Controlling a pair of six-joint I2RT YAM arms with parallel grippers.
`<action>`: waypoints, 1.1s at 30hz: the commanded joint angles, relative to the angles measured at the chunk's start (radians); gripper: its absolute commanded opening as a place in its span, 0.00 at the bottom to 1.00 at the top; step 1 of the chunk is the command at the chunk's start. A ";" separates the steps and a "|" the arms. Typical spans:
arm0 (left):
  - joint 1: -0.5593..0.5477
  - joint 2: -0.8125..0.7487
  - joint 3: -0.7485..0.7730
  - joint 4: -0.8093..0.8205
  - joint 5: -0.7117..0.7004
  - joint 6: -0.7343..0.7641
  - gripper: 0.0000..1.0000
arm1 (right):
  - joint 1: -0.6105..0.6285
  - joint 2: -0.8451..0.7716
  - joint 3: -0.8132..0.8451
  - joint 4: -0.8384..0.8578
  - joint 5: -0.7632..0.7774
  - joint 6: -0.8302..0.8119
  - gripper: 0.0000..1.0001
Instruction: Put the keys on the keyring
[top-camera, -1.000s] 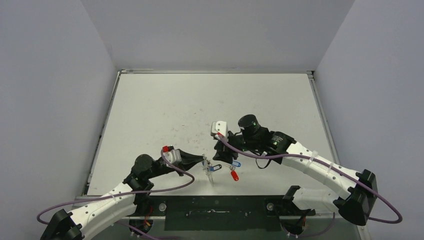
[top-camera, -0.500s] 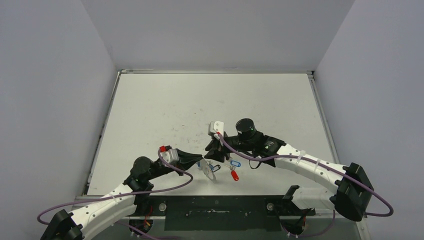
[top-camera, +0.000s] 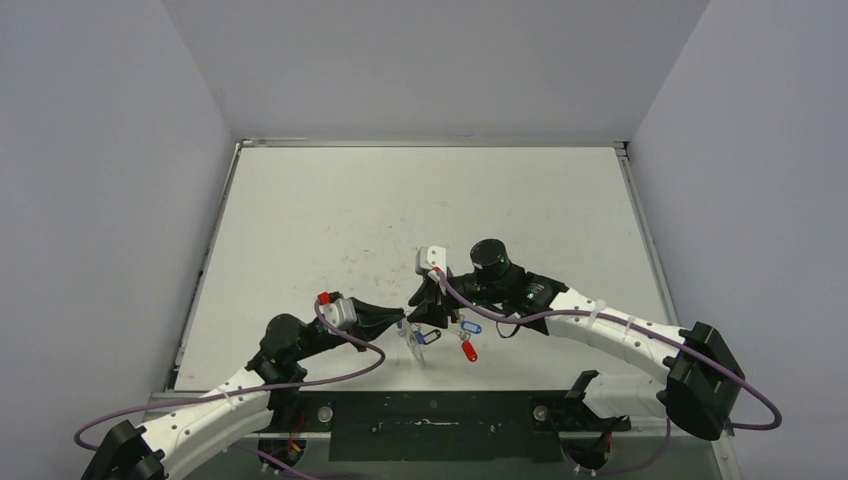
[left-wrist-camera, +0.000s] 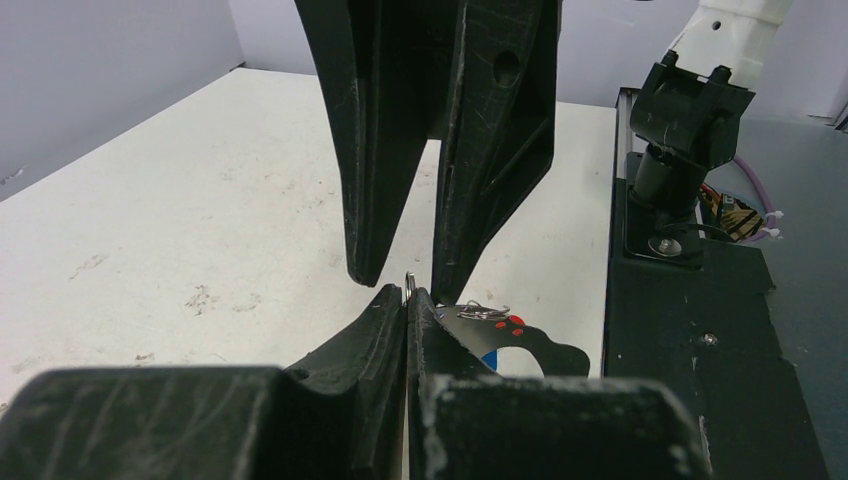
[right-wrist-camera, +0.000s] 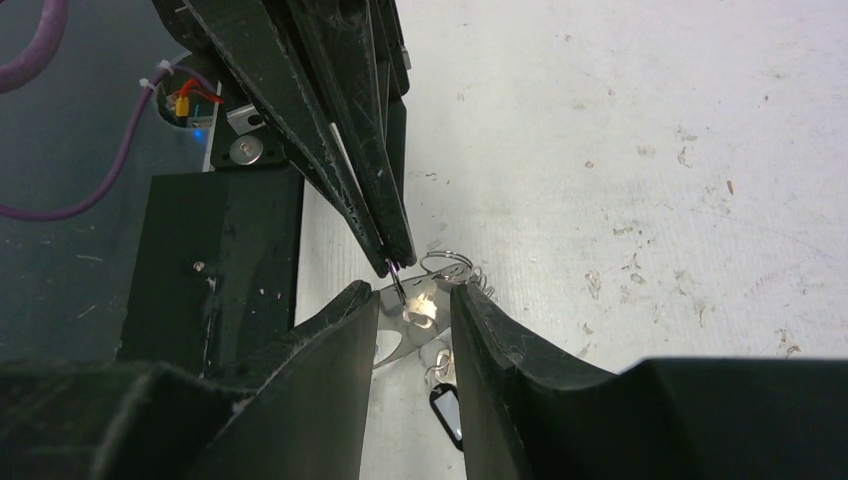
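top view of a white table (top-camera: 330, 220) with two robot arms meeting close to the middle of its near edge. the left gripper (top-camera: 404, 325) is clamped tight on the thin wire of the keyring (left-wrist-camera: 410, 284), holding the hoop on edge. the right gripper (top-camera: 426, 310) reaches in from the right side, tip to tip with the left one. its jaws stand partly apart, straddling a small shiny metal piece (right-wrist-camera: 417, 308) on the ring, and it is unclear whether they touch it. the light blue-tagged key (top-camera: 471, 327) and the red-tagged key (top-camera: 467, 352) lie on the table by its near edge, just beside the grippers on the right arm's side, not on the ring. the step in hand seems to be readying the ring's opening. next, the right gripper would likely need to close on the keyring at the left gripper's tips.
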 joint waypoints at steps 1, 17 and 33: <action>-0.002 -0.014 0.012 0.072 -0.006 -0.006 0.00 | -0.020 -0.057 -0.027 0.054 -0.045 -0.035 0.34; -0.003 -0.022 0.021 0.055 -0.003 0.000 0.00 | -0.028 0.022 -0.028 0.155 -0.125 0.013 0.21; -0.002 -0.043 0.026 0.041 -0.013 -0.013 0.41 | -0.043 0.003 -0.017 0.140 -0.093 0.038 0.00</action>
